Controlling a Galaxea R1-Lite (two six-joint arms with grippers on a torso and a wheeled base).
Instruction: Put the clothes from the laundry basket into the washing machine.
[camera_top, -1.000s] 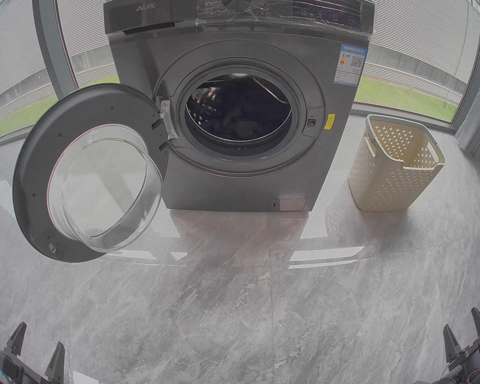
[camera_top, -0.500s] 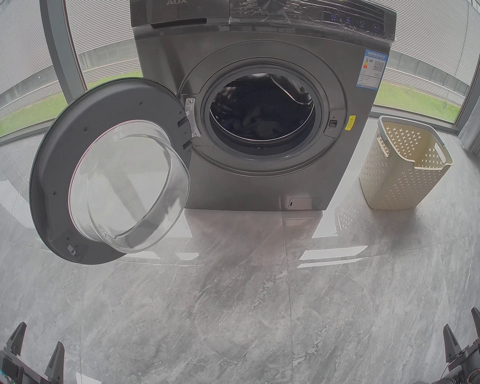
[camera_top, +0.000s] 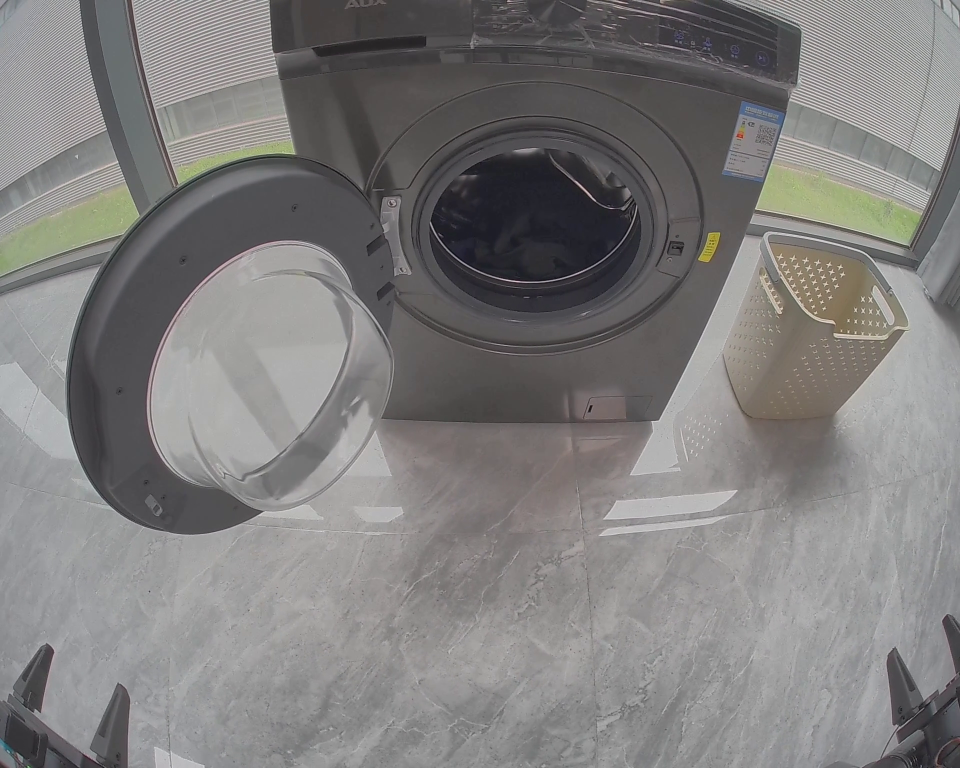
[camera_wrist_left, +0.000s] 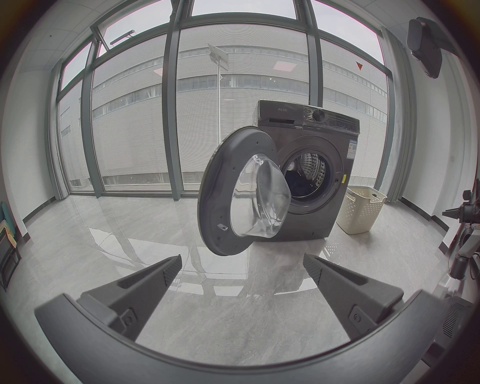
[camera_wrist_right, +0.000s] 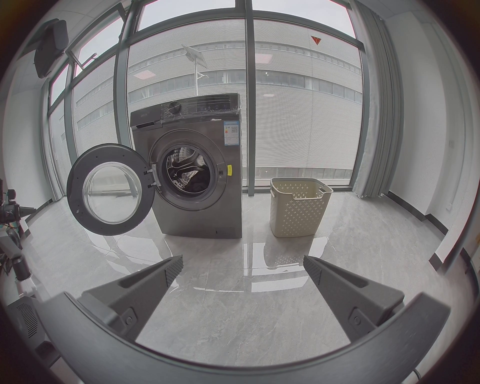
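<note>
- At the near left edge of the scene, the left end effector (camera_top: 77, 690) hangs high over the floor (camera_top: 480, 620), its fingers (camera_wrist_left: 150, 280) spread wide with nothing between them.
- At the near right edge, the right end effector (camera_top: 922, 660) is likewise spread and holds nothing, its fingers (camera_wrist_right: 345, 290) well apart.
- Both sit well back from the washing machine (camera_top: 560, 380), which stands at the far side in front of tall windows (camera_wrist_right: 305, 100).
- Its round door (camera_top: 130, 330) is swung fully open to the left on its hinge, the clear glass bowl facing the near side.
- Dark clothes (camera_wrist_right: 192, 182) lie inside the drum (camera_top: 533, 225), low in the opening.
- The cream laundry basket (camera_top: 800, 370) stands upright on the floor just right of the machine, apart from it.
</note>
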